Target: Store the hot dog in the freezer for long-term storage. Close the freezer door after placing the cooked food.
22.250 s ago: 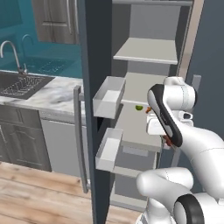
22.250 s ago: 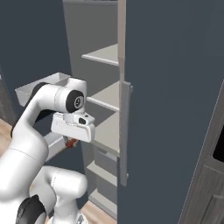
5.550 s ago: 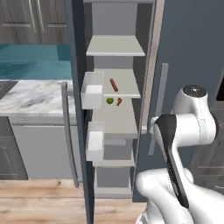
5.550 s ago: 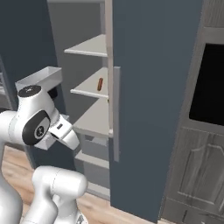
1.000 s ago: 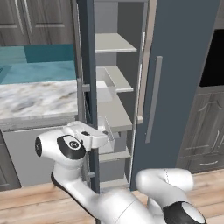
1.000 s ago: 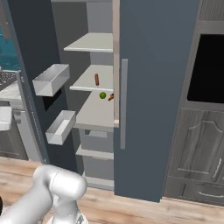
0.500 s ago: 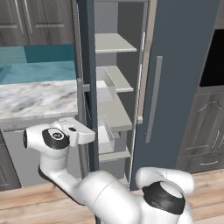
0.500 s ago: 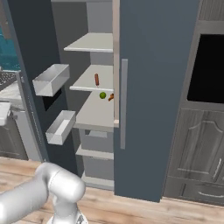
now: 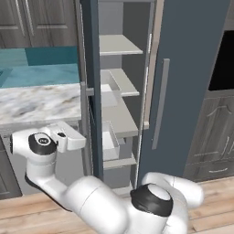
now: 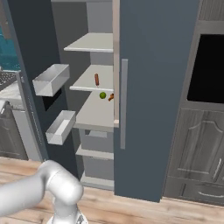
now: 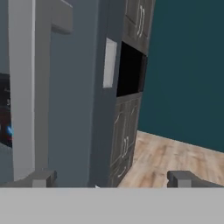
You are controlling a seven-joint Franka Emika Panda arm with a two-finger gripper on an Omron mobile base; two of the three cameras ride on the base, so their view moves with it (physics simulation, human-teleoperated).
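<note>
The slate-blue freezer stands with its left door swung open. The hot dog, a slender reddish-brown sausage, lies on a middle inner shelf. The freezer door shows edge-on in the left base view, and its white inner bins face the shelves. My gripper is open with nothing between its fingertips. It sits on the door's outer side, left of the edge, close to the long grey handle and the dark control panel.
A small round green fruit and a small orange item lie on the shelf below the hot dog. The marble counter is left of the door. Dark wood cabinets and a black oven opening stand to the right.
My hand has swung left, from the gap by the shelves round the door's edge to its outer side. The hot dog has gone from my gripper to a middle shelf; the door has not moved.
</note>
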